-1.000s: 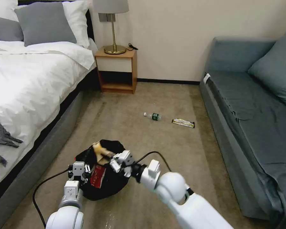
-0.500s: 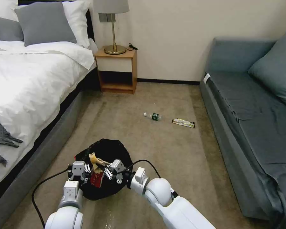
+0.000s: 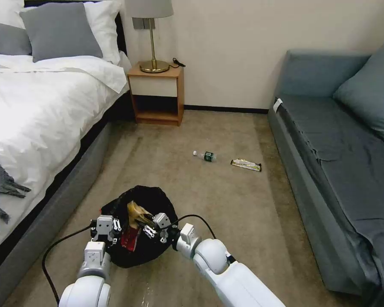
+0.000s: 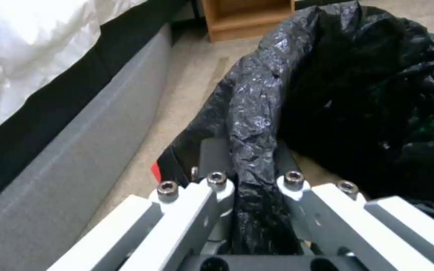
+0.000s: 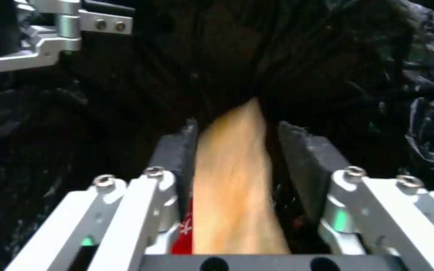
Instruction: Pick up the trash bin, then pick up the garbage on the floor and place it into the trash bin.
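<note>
The trash bin (image 3: pixel 141 249), lined with a glossy black bag (image 4: pixel 358 86), stands on the carpet near me. My left gripper (image 3: pixel 106 229) (image 4: pixel 249 177) is shut on the bag-covered rim at the bin's left side. Over the bin's opening, my right gripper (image 3: pixel 154 226) (image 5: pixel 234 150) is opening around the tan-brown paper packaging (image 3: pixel 136 211) (image 5: pixel 232 188), which sticks up out of the bag. A red snack packet (image 3: pixel 131 237) (image 5: pixel 181 235) lies inside the bin under it. On the carpet farther off lie a small clear green-labelled bottle (image 3: pixel 206 156) and a long yellow-white wrapper (image 3: pixel 245 164).
A bed (image 3: pixel 38 111) runs along the left and a grey-blue sofa (image 3: pixel 341 162) along the right. A wooden nightstand (image 3: pixel 156 96) with a lamp (image 3: pixel 151 34) stands against the far wall. A black cable (image 3: pixel 57 251) loops beside my left arm.
My right gripper carried the paper packaging down and leftward into the bin's opening, then drew back slightly; the packaging now stands more upright. The left gripper and the bin kept still.
</note>
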